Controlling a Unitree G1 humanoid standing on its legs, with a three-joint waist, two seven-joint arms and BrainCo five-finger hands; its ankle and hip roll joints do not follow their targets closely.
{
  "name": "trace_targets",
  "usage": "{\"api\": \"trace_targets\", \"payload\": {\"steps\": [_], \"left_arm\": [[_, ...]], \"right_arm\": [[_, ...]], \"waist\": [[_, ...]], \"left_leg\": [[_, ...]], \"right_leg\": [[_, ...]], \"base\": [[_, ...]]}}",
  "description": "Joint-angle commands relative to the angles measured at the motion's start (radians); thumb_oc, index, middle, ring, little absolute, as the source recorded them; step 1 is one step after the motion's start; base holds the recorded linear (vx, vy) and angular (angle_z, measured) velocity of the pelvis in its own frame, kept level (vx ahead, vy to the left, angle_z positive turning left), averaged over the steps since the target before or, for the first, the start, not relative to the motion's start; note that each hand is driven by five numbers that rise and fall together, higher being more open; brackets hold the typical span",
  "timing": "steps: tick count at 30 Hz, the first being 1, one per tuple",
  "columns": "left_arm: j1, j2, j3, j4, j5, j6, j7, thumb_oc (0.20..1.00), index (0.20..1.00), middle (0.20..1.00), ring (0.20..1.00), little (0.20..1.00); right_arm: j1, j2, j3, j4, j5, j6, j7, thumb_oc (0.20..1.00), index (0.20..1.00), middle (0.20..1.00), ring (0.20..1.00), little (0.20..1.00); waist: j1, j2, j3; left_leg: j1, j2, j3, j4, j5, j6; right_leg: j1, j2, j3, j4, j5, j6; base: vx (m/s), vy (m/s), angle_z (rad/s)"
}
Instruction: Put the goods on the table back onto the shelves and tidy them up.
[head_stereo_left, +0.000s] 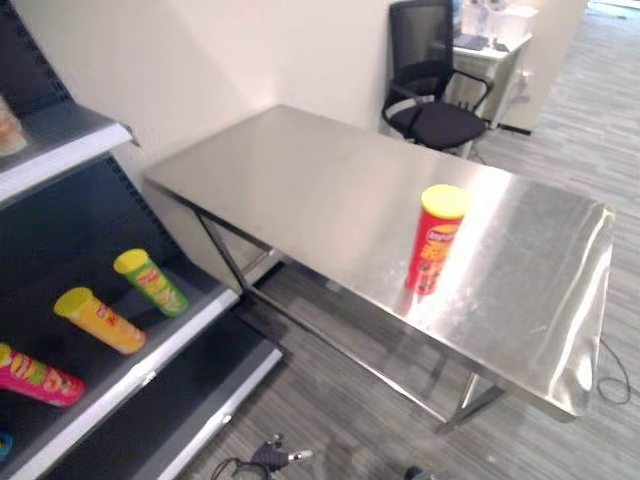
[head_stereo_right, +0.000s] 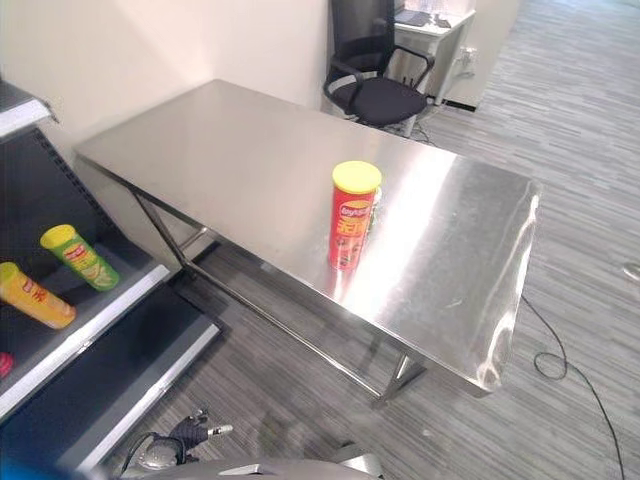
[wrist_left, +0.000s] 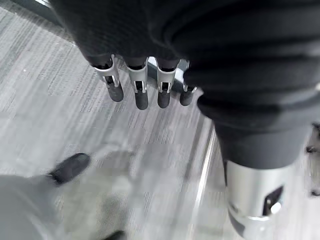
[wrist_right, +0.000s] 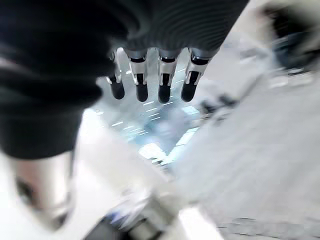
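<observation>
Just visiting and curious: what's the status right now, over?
Left robot hand and right robot hand open, holding nothing. Red can upright on steel table, untouched. Cans stand on shelf. Nothing around the can.

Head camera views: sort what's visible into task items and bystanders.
Task items:
red can, upright on the steel table
shelf holding the green can, yellow can and pink can, all standing upright

Bystanders:
office chair
white desk
</observation>
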Motion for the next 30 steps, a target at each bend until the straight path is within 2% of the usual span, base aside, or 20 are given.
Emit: {"api": "trace_targets", "payload": {"steps": [1, 2, 6, 15, 22, 30], "left_arm": [[-0.075, 0.039, 0.007, 0.019, 0.03, -0.033, -0.007, 1.0, 1.0, 1.0, 1.0, 1.0], [-0.075, 0.04, 0.008, 0.019, 0.03, -0.033, -0.007, 1.0, 1.0, 1.0, 1.0, 1.0], [-0.06, 0.045, -0.004, -0.009, 0.001, -0.04, -0.023, 1.0, 1.0, 1.0, 1.0, 1.0], [-0.033, 0.037, -0.015, 0.017, -0.011, -0.043, -0.037, 1.0, 1.0, 1.0, 1.0, 1.0], [-0.027, 0.037, -0.005, 0.019, -0.023, -0.052, -0.04, 1.0, 1.0, 1.0, 1.0, 1.0], [-0.022, 0.03, -0.018, 0.011, -0.024, -0.052, -0.037, 1.0, 1.0, 1.0, 1.0, 1.0]], "right_arm": [[-0.187, -0.057, 0.078, 0.018, -0.079, -0.068, 0.017, 1.0, 1.0, 1.0, 1.0, 1.0], [-0.189, -0.057, 0.08, 0.018, -0.079, -0.068, 0.017, 1.0, 1.0, 1.0, 1.0, 1.0], [-0.305, -0.112, 0.237, -0.064, -0.074, -0.086, 0.101, 1.0, 1.0, 1.0, 1.0, 1.0], [-0.397, -0.137, 0.42, -0.077, 0.02, -0.088, 0.225, 1.0, 1.0, 1.0, 1.0, 1.0], [-0.376, -0.155, 0.422, -0.127, 0.12, -0.097, 0.296, 1.0, 1.0, 1.0, 1.0, 1.0], [-0.462, -0.122, 0.483, -0.093, 0.076, -0.095, 0.257, 1.0, 1.0, 1.0, 1.0, 1.0]], "waist": [[0.067, -0.035, 0.029], [0.066, -0.035, 0.028], [0.104, -0.036, 0.024], [0.14, -0.037, 0.024], [0.144, -0.035, 0.02], [0.161, -0.033, 0.016]], "left_leg": [[0.053, 0.048, 0.002, 0.025, -0.113, -0.035], [0.052, 0.048, 0.002, 0.025, -0.113, -0.035], [0.045, 0.057, -0.013, 0.025, -0.103, -0.045], [0.047, 0.062, -0.036, 0.022, -0.098, -0.058], [0.037, 0.066, -0.053, 0.021, -0.09, -0.069], [0.035, 0.066, -0.058, 0.021, -0.091, -0.066]], "right_leg": [[-0.061, -0.088, -0.002, 0.068, -0.029, 0.081], [-0.062, -0.088, -0.003, 0.068, -0.029, 0.081], [-0.044, -0.081, -0.029, 0.063, -0.038, 0.073], [-0.016, -0.079, -0.071, 0.063, -0.05, 0.064], [-0.005, -0.08, -0.102, 0.064, -0.055, 0.062], [0.001, -0.081, -0.111, 0.06, -0.057, 0.059]], "base": [[0.0, -0.019, 0.14], [-0.02, -0.044, 0.18], [-0.02, -0.046, 0.23], [0.0, -0.024, 0.11], [-0.01, -0.02, 0.11], [0.0, -0.002, 0.01]]}}
